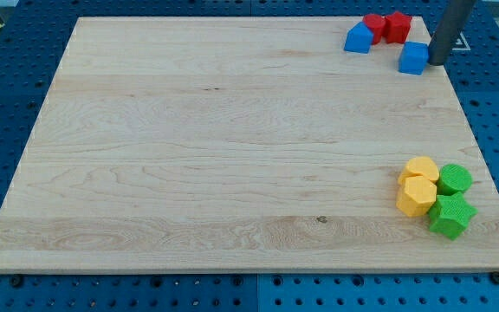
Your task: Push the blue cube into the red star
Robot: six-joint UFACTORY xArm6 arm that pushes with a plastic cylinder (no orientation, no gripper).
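There is no pincer to open or clench here: my tip (436,62) is the bare end of a dark rod, cut off by the view's top, touching the right side of the blue cube (414,58) at the board's far right corner. Just left lie another blue block (359,38), a red block (372,25) of unclear shape, and the red star (397,26), apart from the cube. Near the right edge, two yellow blocks (418,186) huddle against a green round block (455,179) and a green star (450,216) on the wooden board (215,147).

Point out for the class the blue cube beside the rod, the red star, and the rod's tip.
blue cube (413,58): camera view, middle of its visible faces.
red star (397,26): camera view, centre of its top face.
my tip (437,61): camera view, the rod's lower end, touching the cube's right side.
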